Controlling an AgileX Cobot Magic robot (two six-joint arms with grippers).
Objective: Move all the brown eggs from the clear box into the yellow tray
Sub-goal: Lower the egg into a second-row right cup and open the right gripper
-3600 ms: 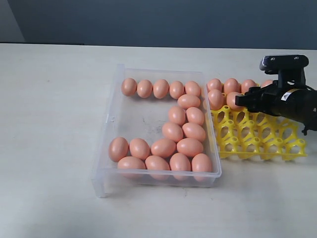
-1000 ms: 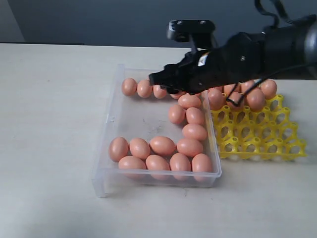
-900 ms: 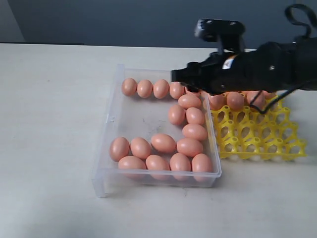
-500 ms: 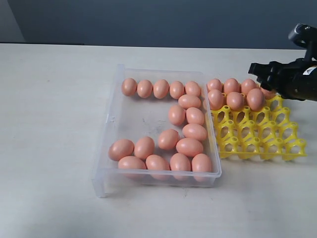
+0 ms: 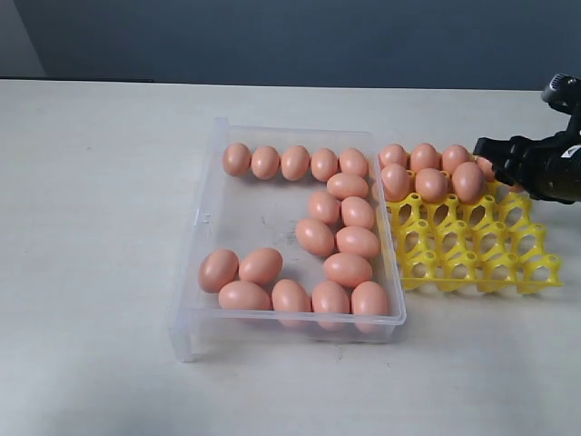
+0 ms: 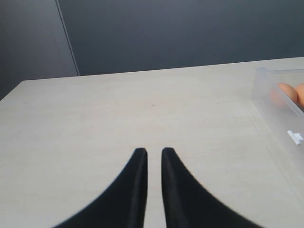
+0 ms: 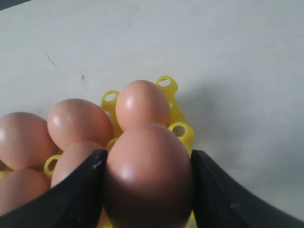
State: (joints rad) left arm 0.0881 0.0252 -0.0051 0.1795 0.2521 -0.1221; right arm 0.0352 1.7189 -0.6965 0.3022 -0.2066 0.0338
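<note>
The clear box [image 5: 204, 218] sits mid-table and holds several brown eggs: a row along its back wall [image 5: 295, 162] and a cluster toward the front right [image 5: 331, 295]. To its right, the yellow tray [image 5: 472, 250] has several eggs [image 5: 427, 159] in its back cups. My right gripper [image 5: 497, 153] hovers over the tray's back right corner. The right wrist view shows this gripper [image 7: 148, 156] shut on a brown egg [image 7: 148, 180] above the seated eggs [image 7: 142, 102]. My left gripper [image 6: 153, 153] is empty, its fingers nearly together, over bare table beside the box's corner [image 6: 280, 95].
The front rows of tray cups [image 5: 481, 268] hold nothing. Light tabletop [image 5: 100, 272] spreads left of the box and in front of it. A dark wall [image 5: 290, 36] runs behind the table's far edge.
My right arm swung from above the box's back row rightward to the tray's back right corner and dropped slightly. Eggs in the box's front cluster rolled to new spots.
</note>
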